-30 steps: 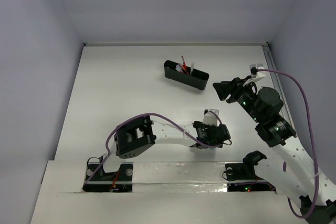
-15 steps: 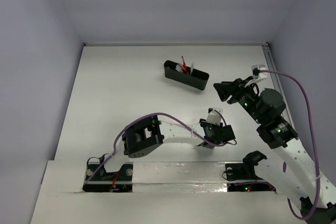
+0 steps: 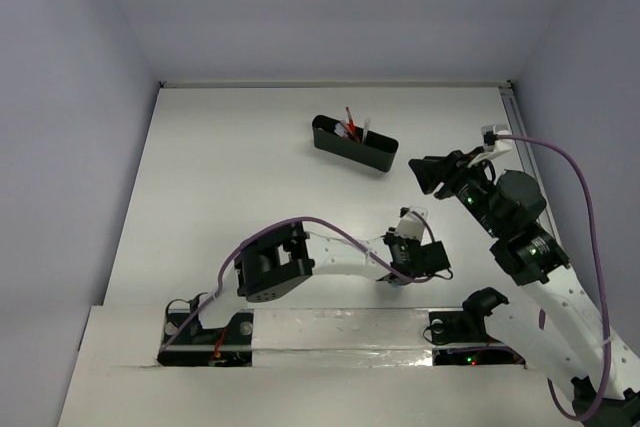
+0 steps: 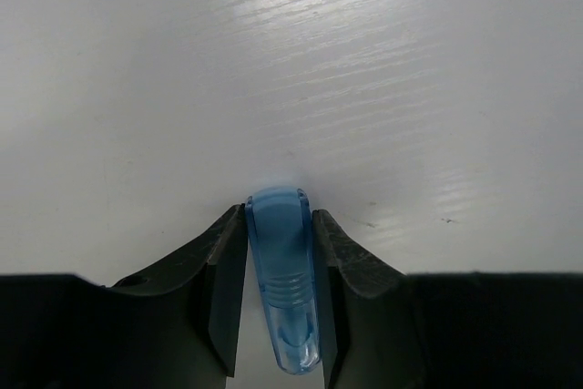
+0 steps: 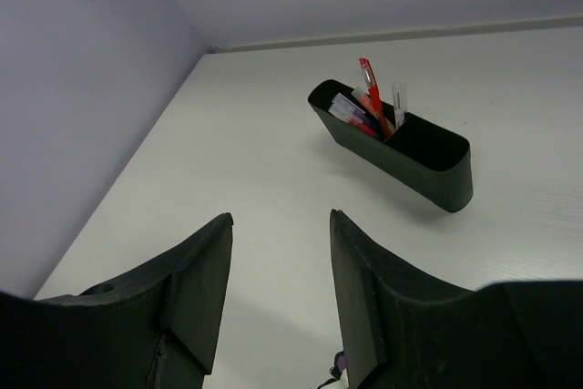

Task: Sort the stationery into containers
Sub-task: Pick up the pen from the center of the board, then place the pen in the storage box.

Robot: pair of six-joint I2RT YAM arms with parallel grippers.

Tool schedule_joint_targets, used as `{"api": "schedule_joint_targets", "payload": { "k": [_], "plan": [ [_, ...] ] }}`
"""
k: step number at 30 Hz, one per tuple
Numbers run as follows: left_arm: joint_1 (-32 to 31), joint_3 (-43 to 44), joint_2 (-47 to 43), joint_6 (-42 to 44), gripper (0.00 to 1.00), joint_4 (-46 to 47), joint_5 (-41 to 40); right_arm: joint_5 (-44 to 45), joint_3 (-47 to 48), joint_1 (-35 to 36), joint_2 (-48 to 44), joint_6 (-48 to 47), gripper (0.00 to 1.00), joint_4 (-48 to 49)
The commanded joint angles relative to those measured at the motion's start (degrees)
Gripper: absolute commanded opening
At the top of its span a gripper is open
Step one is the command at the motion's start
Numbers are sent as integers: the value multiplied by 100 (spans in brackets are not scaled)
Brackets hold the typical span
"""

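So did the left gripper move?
Yes. The left gripper, pinching a blue capsule, slid slightly rightward, judged against the black container, which stayed put.

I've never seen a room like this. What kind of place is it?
Probably a robot practice booth in a lab: a left arm and right arm bolted by a white table, plain walls close round it, and a black container holding pens.

Capsule between left hand's jaws; pens in tray.
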Motion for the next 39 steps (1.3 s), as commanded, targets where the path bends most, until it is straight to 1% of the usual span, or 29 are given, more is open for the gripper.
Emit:
{"api": "schedule_joint_targets", "payload": {
  "k": [1,4,6,7,11,13,15,16,19,20,22,23,25,27,29,30,33,36,39],
  "plan": [
    [-26,-118,-218,86,0,-4,-516,77,-45,-4,-58,-39,52,67],
    [281,-408,-579,235,0,179,-727,104,-45,-4,-49,-39,52,76],
    [545,-733,-1000,411,0,513,-754,104,-54,-4,-49,-30,52,93],
    [624,-821,-1280,464,0,601,-771,286,-54,-4,-49,-30,52,85],
    [1028,-1155,-1861,780,0,1005,-973,543,-106,-4,-58,5,52,102],
    [1423,-1164,-2186,1105,0,1190,-1009,648,-176,-4,-49,22,52,181],
    [1713,-1138,-2363,1394,0,1646,-957,710,-229,-4,-23,58,52,303],
    [2028,-1007,-2495,1683,0,1874,-947,788,-308,-4,-6,66,52,348],
    [2548,-743,-2575,2028,0,2156,-842,912,-396,-4,21,75,52,497],
    [2906,-568,-2549,2264,0,2427,-798,921,-431,-4,73,84,52,532],
    [3242,-339,-2383,2424,0,2605,-710,886,-458,-4,144,101,52,637],
    [3522,-103,-2286,2572,0,2675,-701,868,-484,-4,222,119,52,656],
    [3770,170,-1953,2696,0,2895,-631,842,-511,-4,302,128,52,743],
    [4051,662,-1706,2898,0,2949,-613,842,-554,-4,399,137,52,787],
    [4201,1083,-1363,3013,0,2949,-631,833,-581,-4,451,137,52,788],
    [4324,1207,-1275,3126,0,2975,-622,833,-590,-4,504,137,52,953],
    [4439,1595,-932,3268,0,3010,-570,824,-607,-4,574,137,52,998],
    [4570,1727,-712,3417,0,3054,-552,824,-642,-4,619,128,52,1051],
    [4571,1596,-720,3409,0,3124,-447,877,-651,-4,627,119,52,1051]
  ]
}}
